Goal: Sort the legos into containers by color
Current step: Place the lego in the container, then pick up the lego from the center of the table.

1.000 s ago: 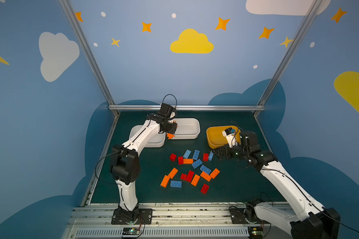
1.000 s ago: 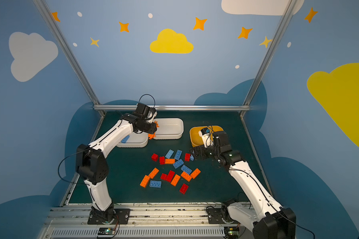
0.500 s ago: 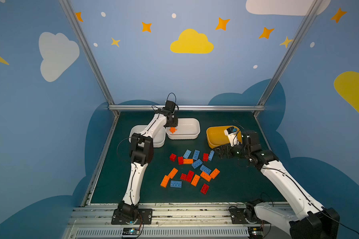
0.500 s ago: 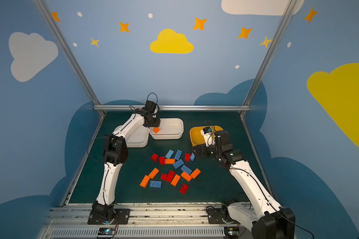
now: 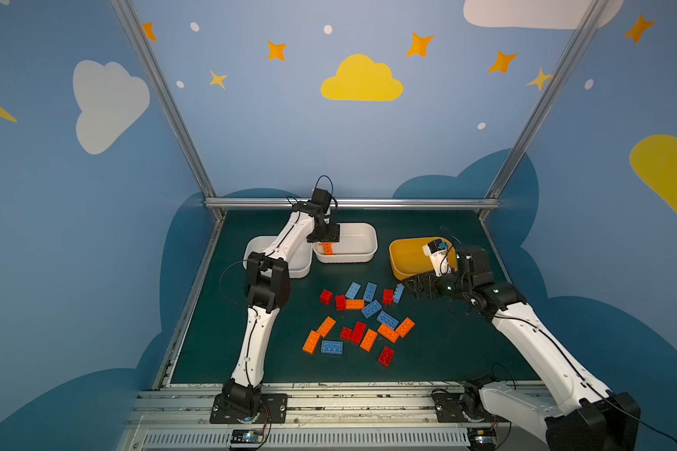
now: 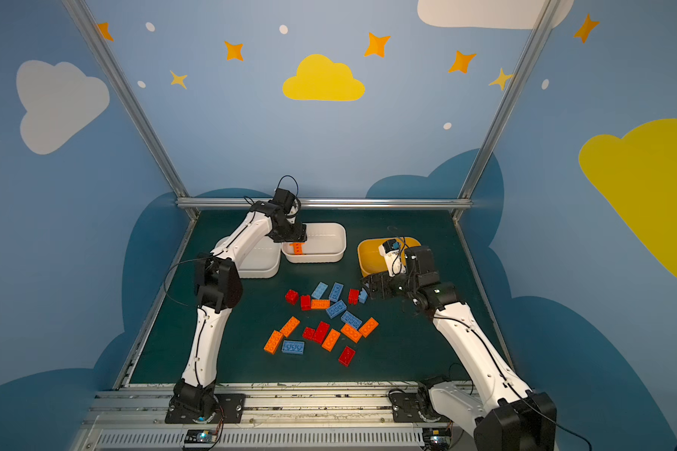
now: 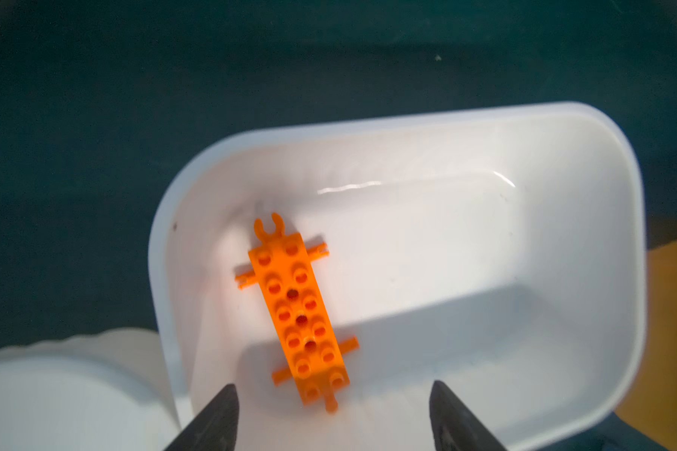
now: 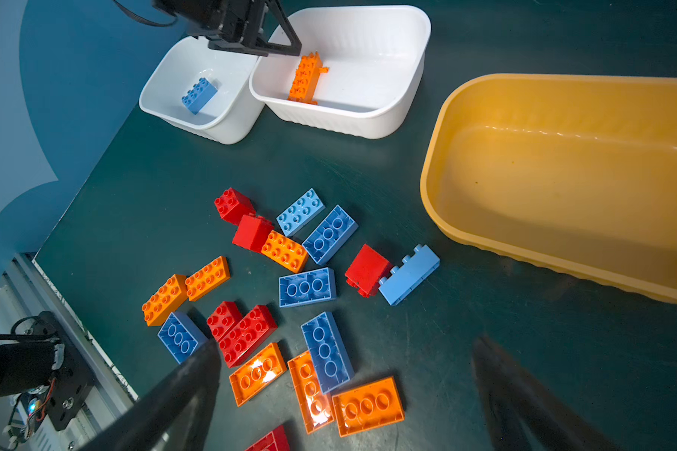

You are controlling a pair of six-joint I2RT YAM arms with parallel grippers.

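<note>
Dark green matting [image 5: 446,351] covers the table, with blue walls [image 5: 75,234] painted in clouds and stars on three sides. The left arm [image 5: 257,336] reaches to the far side of the matting, and the right arm [image 5: 532,343] bends in toward the middle.

Three tubs stand in a row along the far side. The yellow tub [image 5: 401,254] is on the right, the middle white tub [image 5: 362,240] is beside it, and the left white tub [image 5: 257,250] is at the end. The two white ones touch.

Nearer the front, about eighteen loose bricks [image 5: 370,309] in blue, orange and red lie scattered on the matting. Some are studs up, some are upside down, and several touch.

The left gripper [image 5: 327,240] hangs over the middle white tub, at the end next to its white neighbour. Its fingers [image 7: 215,418] are spread apart and grip nothing. The right gripper [image 8: 346,346] hovers above the matting between the yellow tub and the scattered bricks, jaws wide and empty.

Under the left gripper, a long orange piece [image 7: 300,316] with side pegs lies studs up inside the middle white tub, clear of both fingers. One blue brick [image 8: 199,95] sits studs up in the left white tub. Near the right gripper, a light blue brick [image 8: 409,275] lies on its side, touching a red brick [image 8: 366,269].
</note>
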